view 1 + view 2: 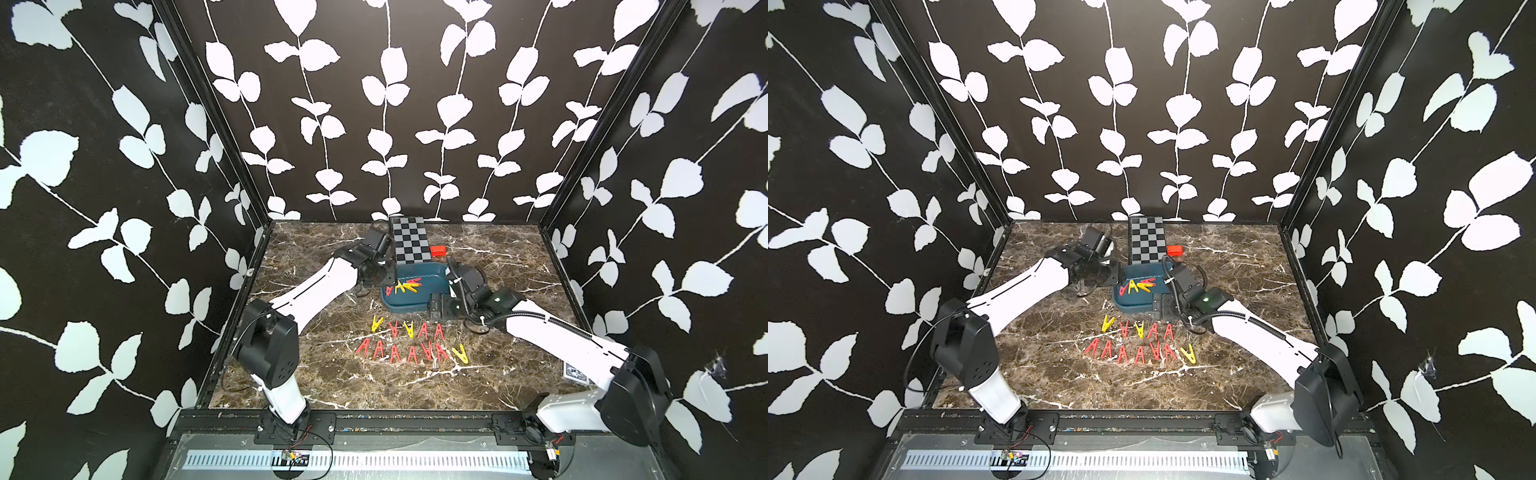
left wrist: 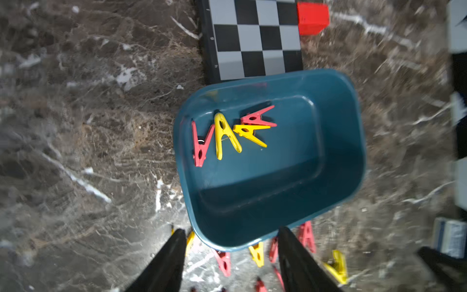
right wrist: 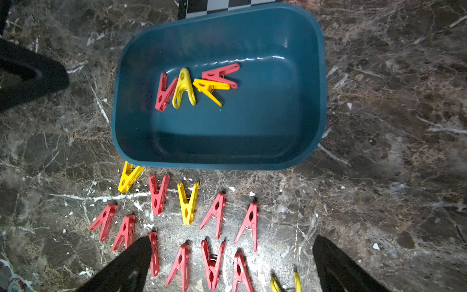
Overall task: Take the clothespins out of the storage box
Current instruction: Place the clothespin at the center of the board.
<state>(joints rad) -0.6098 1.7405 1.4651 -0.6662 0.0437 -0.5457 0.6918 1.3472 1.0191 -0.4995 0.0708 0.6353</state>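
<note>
Clothespins [image 1: 411,343] lie in two rows on the table [image 1: 316,374], just in front of the storage box [image 2: 265,182]. At the box's left edge hangs the left pincer [image 2: 232,228], partly spread and empty. Four more clothespins [image 3: 197,86], two red and two yellow, cluster in the box's left half. By its near right corner, the right pincer [image 3: 233,237] gapes wide, holding nothing.
</note>
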